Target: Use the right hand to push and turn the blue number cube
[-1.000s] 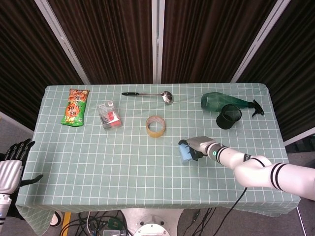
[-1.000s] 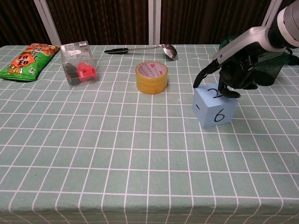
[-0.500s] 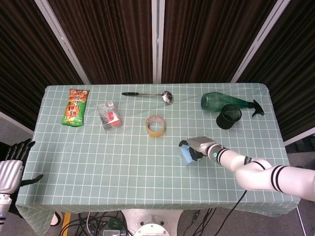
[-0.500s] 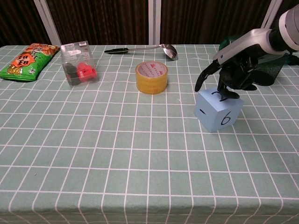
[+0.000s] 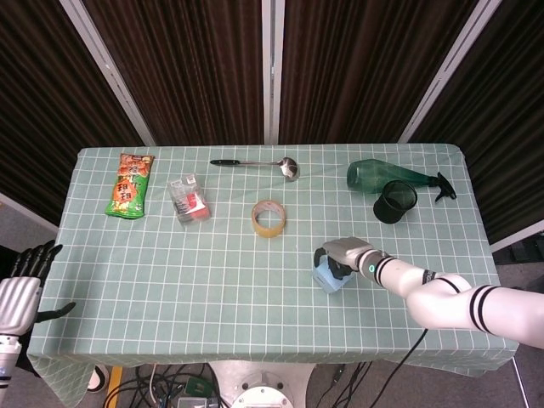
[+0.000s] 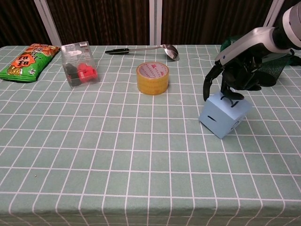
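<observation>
Head view: the blue number cube [image 5: 327, 276] sits down-right of the tape roll [image 5: 269, 218], the right hand [image 5: 342, 253] resting on top. The left hand [image 5: 20, 289] hangs spread, holding nothing.

Chest view: the right hand's fingertips [image 6: 231, 95] press the tilted cube's top.

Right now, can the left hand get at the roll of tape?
Probably not without a long reach. The left hand hangs off the table's left edge, while the tape roll sits mid-table. Nothing stands between them; distance is the issue.
</observation>
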{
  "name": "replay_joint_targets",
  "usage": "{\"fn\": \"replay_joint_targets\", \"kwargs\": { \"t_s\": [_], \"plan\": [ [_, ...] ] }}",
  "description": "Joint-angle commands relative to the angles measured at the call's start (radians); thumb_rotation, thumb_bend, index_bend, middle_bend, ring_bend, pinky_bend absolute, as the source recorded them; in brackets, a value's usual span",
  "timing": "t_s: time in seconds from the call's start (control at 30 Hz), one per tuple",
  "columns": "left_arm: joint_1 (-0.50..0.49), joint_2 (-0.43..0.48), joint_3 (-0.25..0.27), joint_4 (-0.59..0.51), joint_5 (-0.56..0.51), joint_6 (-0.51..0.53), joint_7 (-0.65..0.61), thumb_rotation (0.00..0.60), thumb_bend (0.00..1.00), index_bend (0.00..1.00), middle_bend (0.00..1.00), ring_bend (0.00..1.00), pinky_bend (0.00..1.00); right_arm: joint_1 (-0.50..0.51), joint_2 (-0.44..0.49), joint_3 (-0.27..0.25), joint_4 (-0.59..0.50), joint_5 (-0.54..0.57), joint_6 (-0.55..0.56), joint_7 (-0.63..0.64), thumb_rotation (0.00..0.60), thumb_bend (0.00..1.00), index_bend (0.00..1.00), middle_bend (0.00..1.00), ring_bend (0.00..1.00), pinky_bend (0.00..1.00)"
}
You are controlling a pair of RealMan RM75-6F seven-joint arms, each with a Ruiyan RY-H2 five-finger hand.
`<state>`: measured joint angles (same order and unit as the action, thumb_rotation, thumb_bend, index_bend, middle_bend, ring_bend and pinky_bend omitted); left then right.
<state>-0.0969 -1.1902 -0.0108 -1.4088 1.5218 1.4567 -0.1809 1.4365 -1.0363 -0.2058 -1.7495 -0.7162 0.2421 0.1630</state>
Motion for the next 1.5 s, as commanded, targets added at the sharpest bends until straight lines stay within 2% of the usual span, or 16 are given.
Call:
{"fn": "replay_joint_targets", "kwargs": {
  "t_s": [0.03, 0.67, 1.07, 1.27, 1.43, 1.5],
  "plan": [
    [0.0, 0.0, 0.0, -0.003, 0.0, 0.0, 0.004, 0.6, 0.0, 0.05, 0.0, 0.0, 0.01, -0.002, 0.006, 0.002, -0.007, -0.01, -0.005, -0.001, 0.6, 1.0, 0.32, 1.0, 0.84, 0.71],
    [0.003, 0.009, 0.0, -0.019, 0.005, 0.01, 0.018, 0.6, 0.0, 0.05, 0.0, 0.0, 0.01, -0.012, 0.038, -0.009, -0.095, -0.081, 0.008, -0.039, 0.6, 1.0, 0.33, 1.0, 0.84, 0.71],
    [0.005, 0.004, 0.001, -0.013, 0.003, 0.008, 0.017, 0.6, 0.0, 0.05, 0.0, 0.0, 0.01, 0.015, 0.044, -0.048, -0.119, -0.073, 0.016, -0.066, 0.6, 1.0, 0.37, 1.0, 0.84, 0.71],
    [0.004, 0.002, 0.001, -0.011, 0.004, 0.008, 0.018, 0.6, 0.0, 0.05, 0.0, 0.0, 0.01, 0.009, 0.048, -0.05, -0.128, -0.07, 0.038, -0.066, 0.6, 1.0, 0.38, 1.0, 0.84, 0.71],
    [0.004, -0.002, 0.0, -0.009, 0.003, 0.009, 0.018, 0.6, 0.0, 0.05, 0.0, 0.0, 0.01, -0.058, 0.083, -0.006, -0.175, -0.101, 0.133, -0.047, 0.6, 1.0, 0.25, 1.0, 0.84, 0.71],
    [0.005, -0.002, 0.0, -0.008, 0.003, 0.01, 0.017, 0.6, 0.0, 0.05, 0.0, 0.0, 0.01, -0.109, 0.118, 0.005, -0.211, -0.139, 0.186, -0.045, 0.6, 1.0, 0.24, 1.0, 0.84, 0.71]
  ]
}}
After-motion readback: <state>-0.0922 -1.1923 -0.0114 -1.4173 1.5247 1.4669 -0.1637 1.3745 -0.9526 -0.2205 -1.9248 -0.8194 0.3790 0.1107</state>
